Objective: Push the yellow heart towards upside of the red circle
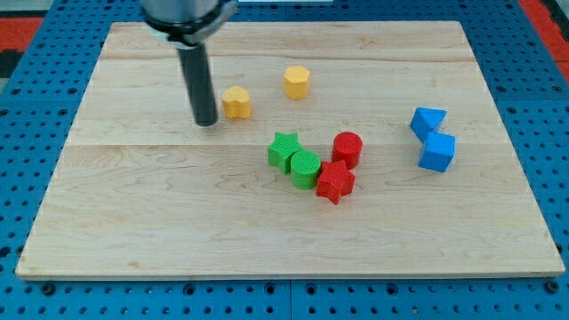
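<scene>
The yellow heart [236, 103] lies on the wooden board in the upper middle. The red circle [348, 148] stands to its lower right, well apart from it. My tip [206, 123] rests on the board just left of the yellow heart, a small gap away, slightly lower in the view. The dark rod rises from it toward the view's top.
A yellow hexagon [297, 82] lies up and right of the heart. A green star [284, 150], a green circle [305, 169] and a red star [335, 181] cluster left and below the red circle. Two blue blocks [428, 121] [437, 152] sit at the right. The board [133, 222] lies on a blue pegboard.
</scene>
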Controlling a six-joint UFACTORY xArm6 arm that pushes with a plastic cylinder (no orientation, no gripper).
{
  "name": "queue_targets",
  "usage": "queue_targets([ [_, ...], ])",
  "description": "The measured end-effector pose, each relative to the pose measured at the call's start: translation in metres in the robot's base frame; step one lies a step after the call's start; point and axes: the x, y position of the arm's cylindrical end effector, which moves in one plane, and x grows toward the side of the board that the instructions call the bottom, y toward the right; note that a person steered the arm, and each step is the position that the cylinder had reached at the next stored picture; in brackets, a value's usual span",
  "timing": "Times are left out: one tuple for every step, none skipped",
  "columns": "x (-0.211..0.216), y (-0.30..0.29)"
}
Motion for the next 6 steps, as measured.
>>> queue_targets([
  [-0.016, 0.015],
  [-0.031, 0.056],
  [-0.031, 0.093],
  [-0.018, 0.117],
  [-0.014, 0.123],
  [0.002, 0.166],
])
